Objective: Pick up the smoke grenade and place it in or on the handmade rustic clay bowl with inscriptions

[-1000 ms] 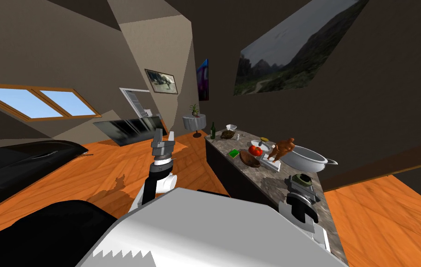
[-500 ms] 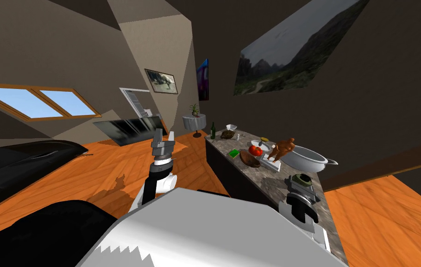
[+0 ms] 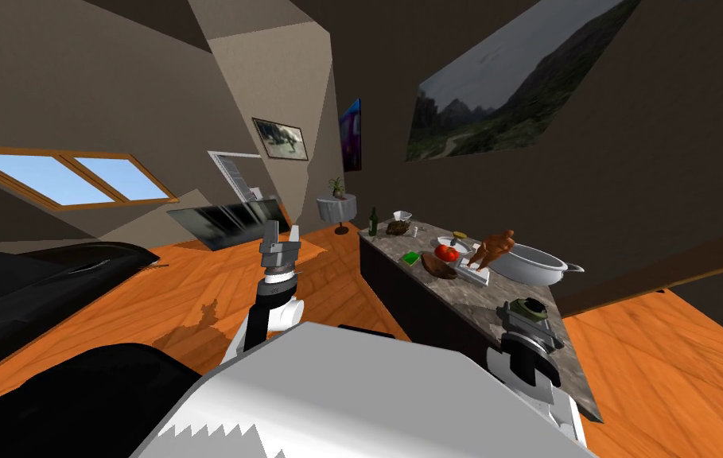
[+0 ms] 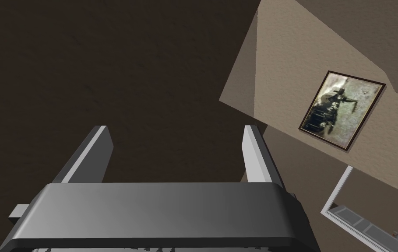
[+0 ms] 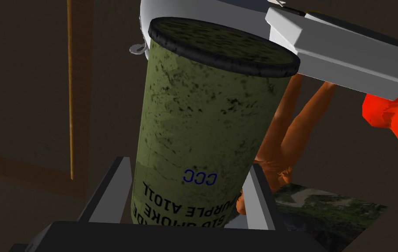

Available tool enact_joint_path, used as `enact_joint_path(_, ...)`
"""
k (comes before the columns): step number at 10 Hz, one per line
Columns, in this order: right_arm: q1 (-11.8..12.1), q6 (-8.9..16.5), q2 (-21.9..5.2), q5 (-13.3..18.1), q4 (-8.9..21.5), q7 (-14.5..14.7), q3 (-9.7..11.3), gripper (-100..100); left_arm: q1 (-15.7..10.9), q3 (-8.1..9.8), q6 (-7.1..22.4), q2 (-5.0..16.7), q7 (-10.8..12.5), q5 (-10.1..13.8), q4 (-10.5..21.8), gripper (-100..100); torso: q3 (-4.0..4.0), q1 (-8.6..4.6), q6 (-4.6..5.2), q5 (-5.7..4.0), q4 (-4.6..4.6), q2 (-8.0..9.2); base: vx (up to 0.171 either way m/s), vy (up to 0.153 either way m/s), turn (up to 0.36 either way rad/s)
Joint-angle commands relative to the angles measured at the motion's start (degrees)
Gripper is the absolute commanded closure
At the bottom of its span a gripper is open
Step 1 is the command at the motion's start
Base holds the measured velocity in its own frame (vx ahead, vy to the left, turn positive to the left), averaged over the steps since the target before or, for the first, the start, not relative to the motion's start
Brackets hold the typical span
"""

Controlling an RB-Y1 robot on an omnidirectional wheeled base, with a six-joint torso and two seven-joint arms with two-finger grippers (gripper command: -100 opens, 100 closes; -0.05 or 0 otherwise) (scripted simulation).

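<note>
The left gripper [image 4: 175,129] has two thin, flat, light grey fingers [image 4: 255,153], each with one paler and one darker face, squared off at the tips. Below the fingers sits a dark grey box [image 4: 158,210] with rounded corners, a small pale tab jutting from one side. Behind the fingers, the left arm [image 3: 270,296] runs from a grey block through a white collar into a black cylinder, then a white rounded shell. The right gripper [image 5: 188,164] has the same grey blades on a dark box; behind them the right arm [image 3: 522,362] is a black cylinder ringed in white
</note>
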Motion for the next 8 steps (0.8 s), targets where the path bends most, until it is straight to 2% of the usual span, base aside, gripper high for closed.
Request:
enact_joint_path(1,-0.2,0.4,-2.4,-0.1,0.1,-0.3,-0.4,100,0.0,0.0,0.0,0.0,0.0,0.0,0.0,0,0.0,0.0,0.0,0.0,0.0,0.0,-0.168,0.254,-0.021)
enact_joint_path(4,-2.1,1.7,-5.8,-0.3,0.0,-1.0,-1.6,100,0.0,0.0,0.0,0.0,0.0,0.0,0.0,0,-0.04,0.28,0.01,0.17,0.04,-0.14,-0.1,0.231,-0.021)
enact_joint_path(7,-4.9,3.5,-7.5,-0.5,-0.5,-1.9,-2.9,100,0.0,0.01,0.0,0.0,0.0,0.0,0.0,0,-0.23,-0.19,-0.03,0.09,0.01,-0.5,-0.01,0.113,0.005)
enact_joint_path(8,-7.0,4.7,-8.1,-0.7,-0.9,-2.5,-3.8,100,0.0,0.01,0.0,0.0,0.0,0.0,0.0,0,-0.31,-0.33,-0.07,0.07,-0.01,-0.67,0.056,0.07,0.039)
